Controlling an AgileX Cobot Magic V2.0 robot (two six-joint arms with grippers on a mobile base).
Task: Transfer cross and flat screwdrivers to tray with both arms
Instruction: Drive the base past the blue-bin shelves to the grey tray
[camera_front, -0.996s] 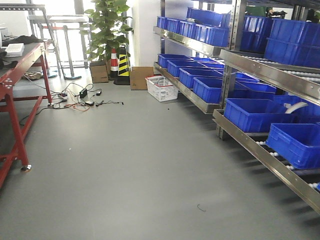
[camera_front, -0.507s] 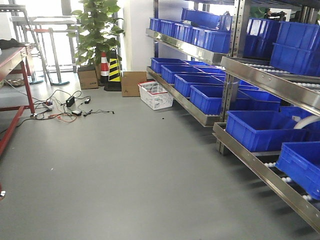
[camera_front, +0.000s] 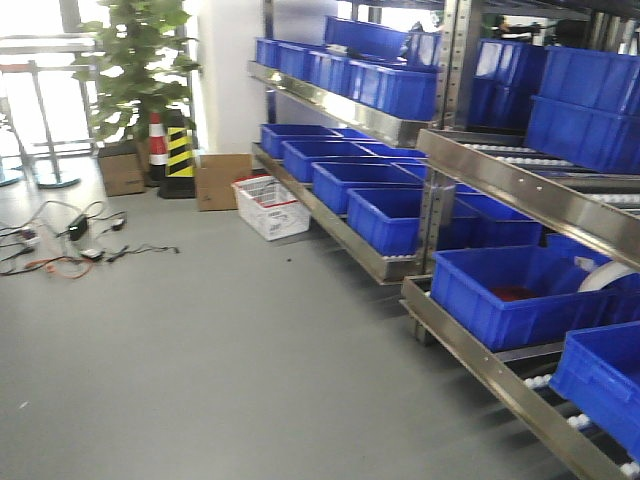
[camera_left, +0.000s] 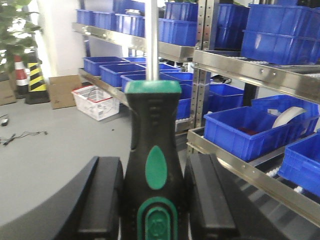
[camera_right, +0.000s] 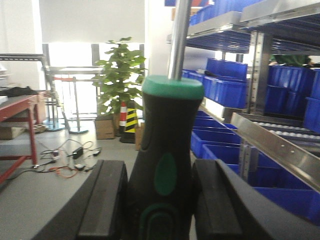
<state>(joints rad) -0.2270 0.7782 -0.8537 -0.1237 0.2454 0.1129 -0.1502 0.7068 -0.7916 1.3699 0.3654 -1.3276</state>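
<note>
My left gripper (camera_left: 155, 197) is shut on a screwdriver (camera_left: 154, 150) with a black handle and green accents; its steel shaft points straight up out of the frame. My right gripper (camera_right: 160, 200) is shut on a like screwdriver (camera_right: 167, 150), shaft also pointing up. Both black fingers (camera_left: 102, 200) (camera_right: 107, 200) press the handles from each side. The grey metal tray is out of view in every view. Neither gripper shows in the front view.
Steel shelving (camera_front: 520, 190) with blue plastic bins (camera_front: 510, 290) runs along the right. A white basket (camera_front: 265, 205), cardboard boxes, a striped cone (camera_front: 178, 150) and a potted plant (camera_front: 135, 70) stand at the back. Cables (camera_front: 70, 245) lie on the floor at left. A red table (camera_right: 20, 107) shows in the right wrist view.
The front view has swung to the right: the red table has left the frame, the cables, plant and cone shifted left, and the shelving now fills more of the view.
</note>
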